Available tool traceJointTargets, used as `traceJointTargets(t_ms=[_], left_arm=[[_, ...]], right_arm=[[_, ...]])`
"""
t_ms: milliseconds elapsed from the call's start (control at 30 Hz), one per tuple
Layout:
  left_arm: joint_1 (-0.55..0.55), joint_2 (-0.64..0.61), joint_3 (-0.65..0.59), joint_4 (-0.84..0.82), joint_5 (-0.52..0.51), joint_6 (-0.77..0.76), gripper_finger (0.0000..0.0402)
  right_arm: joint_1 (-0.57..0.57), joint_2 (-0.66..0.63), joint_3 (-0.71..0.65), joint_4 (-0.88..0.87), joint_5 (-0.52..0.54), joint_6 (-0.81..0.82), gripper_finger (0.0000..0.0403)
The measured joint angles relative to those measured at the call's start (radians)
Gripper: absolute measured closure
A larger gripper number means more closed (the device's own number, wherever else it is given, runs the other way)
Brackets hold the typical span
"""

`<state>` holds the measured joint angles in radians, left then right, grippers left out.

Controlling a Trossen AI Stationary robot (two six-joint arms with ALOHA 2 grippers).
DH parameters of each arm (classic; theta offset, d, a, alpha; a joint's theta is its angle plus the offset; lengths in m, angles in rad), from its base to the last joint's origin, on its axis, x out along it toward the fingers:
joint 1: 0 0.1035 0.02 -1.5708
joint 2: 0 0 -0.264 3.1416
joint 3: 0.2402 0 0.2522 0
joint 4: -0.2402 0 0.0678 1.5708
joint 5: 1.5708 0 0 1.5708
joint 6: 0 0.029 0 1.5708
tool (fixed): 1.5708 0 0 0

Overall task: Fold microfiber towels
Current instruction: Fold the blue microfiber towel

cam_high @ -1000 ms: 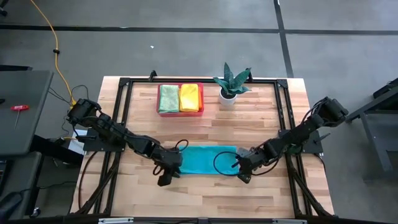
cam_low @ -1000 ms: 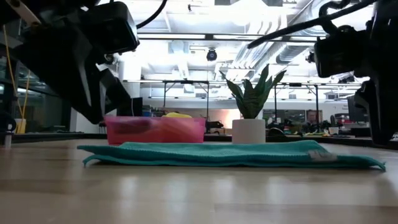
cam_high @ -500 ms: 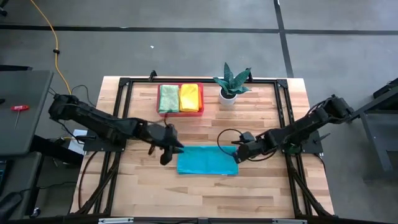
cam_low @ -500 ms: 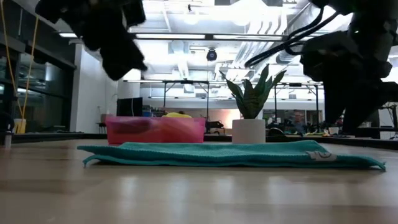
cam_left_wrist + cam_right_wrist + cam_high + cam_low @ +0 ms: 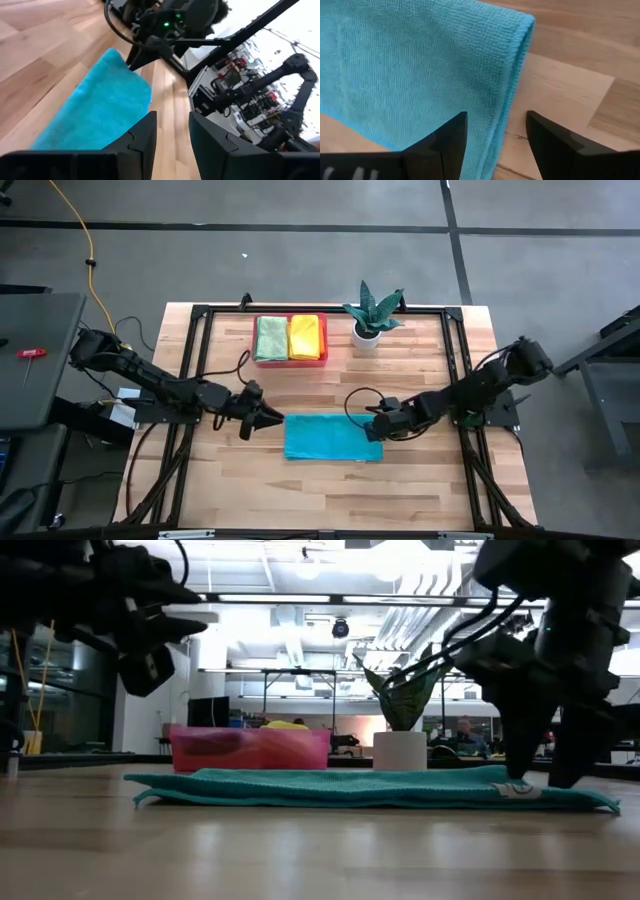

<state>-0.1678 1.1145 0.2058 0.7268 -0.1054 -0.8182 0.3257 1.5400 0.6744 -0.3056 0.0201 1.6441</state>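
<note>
The teal towel (image 5: pixel 333 438) lies flat, already folded once, near the middle of the tabletop (image 5: pixel 420 380). The right tool (image 5: pixel 377 425) hovers low at its right edge, fingers parted and empty; the left tool (image 5: pixel 268 418) hangs just left of the cloth, also parted and empty. A green towel (image 5: pixel 271 338) and a yellow towel (image 5: pixel 306 337) sit folded in the pink tray (image 5: pixel 289 361) at the far side. For a clean next fold, each tool should probably pinch both layers right at a corner and carry the edge over evenly.

Even overhead light, glaring ceiling lamps, blurred near arms in low view
</note>
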Motion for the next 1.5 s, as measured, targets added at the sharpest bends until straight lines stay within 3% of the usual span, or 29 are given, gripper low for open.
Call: traceJointTargets(t_ms=[433, 567, 700, 767, 900, 1067, 1500], left_arm=[[-0.022, -0.003, -0.001, -0.057, -0.107, 0.029, 0.0298], [-0.022, -0.003, -0.001, -0.067, -0.123, 0.044, 0.0298], [-0.022, -0.003, -0.001, -0.080, -0.128, 0.044, 0.0298], [-0.022, -0.003, -0.001, -0.085, -0.137, 0.044, 0.0298], [-0.022, -0.003, -0.001, -0.088, -0.142, 0.044, 0.0298], [-0.022, -0.002, -0.001, -0.101, -0.142, 0.036, 0.0298], [-0.023, -0.002, -0.001, -0.111, -0.141, 0.018, 0.0298]], right_arm=[[-0.019, 0.158, 0.168, -0.185, 0.022, 0.002, 0.0224], [-0.020, 0.172, 0.170, -0.217, 0.028, 0.001, 0.0283], [-0.019, 0.172, 0.171, -0.278, 0.047, -0.009, 0.0374], [-0.020, 0.172, 0.171, -0.289, 0.054, -0.046, 0.0393], [-0.016, 0.154, 0.171, -0.335, 0.065, -0.075, 0.0396], [0.003, 0.105, 0.157, -0.537, 0.170, 0.017, 0.0401], [0.130, -0.121, 0.157, -0.839, 0.136, 0.132, 0.0402]])
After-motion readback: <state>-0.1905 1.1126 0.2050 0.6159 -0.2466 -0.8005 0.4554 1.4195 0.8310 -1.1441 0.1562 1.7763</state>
